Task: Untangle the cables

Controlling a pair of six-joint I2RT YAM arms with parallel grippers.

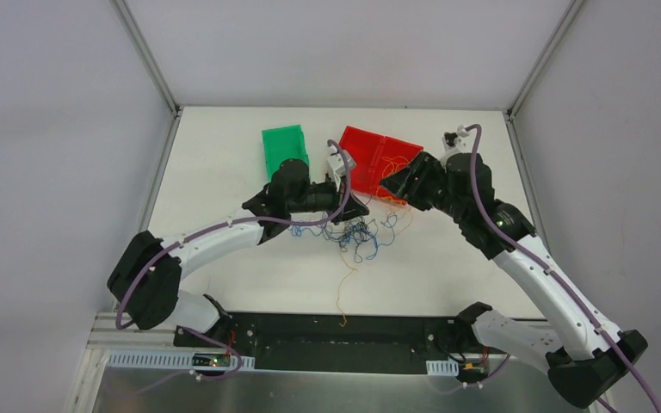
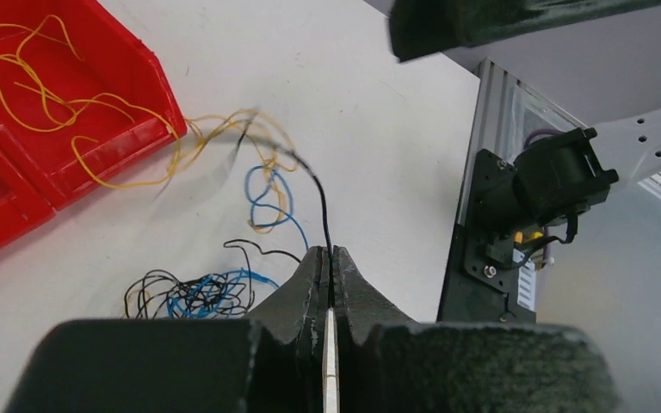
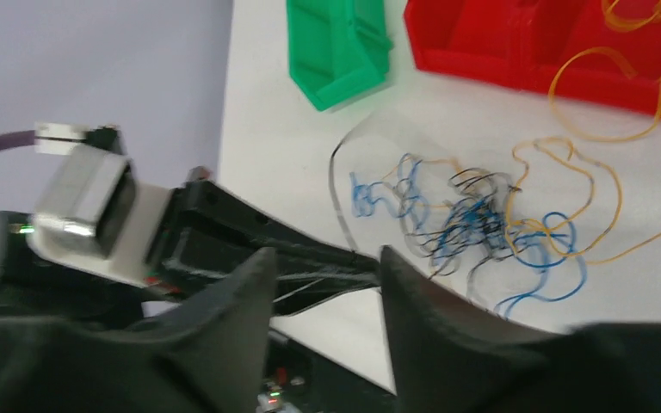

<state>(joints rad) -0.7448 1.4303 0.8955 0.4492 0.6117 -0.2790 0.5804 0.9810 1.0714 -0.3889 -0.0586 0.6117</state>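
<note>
The cables (image 1: 361,234) lie as a knot of thin blue, black and yellow-orange wires on the white table, in front of the two bins. My left gripper (image 2: 329,251) is shut on one black wire (image 2: 323,202), which rises from its tips and curves away toward the yellow strands. In the left wrist view the blue-and-black knot (image 2: 198,294) lies beside the fingers on the left. My right gripper (image 3: 325,254) is open above the table with nothing between its fingers, and the tangle (image 3: 473,219) lies just beyond it. In the top view the left gripper (image 1: 357,206) and the right gripper (image 1: 389,188) stand close together over the tangle.
A red bin (image 1: 400,148) at the back holds several yellow-orange wires (image 2: 34,77), some trailing over its rim. A green bin (image 1: 282,146) stands to its left. One loose orange strand (image 1: 342,297) lies toward the near edge, by the black base rail (image 1: 327,340).
</note>
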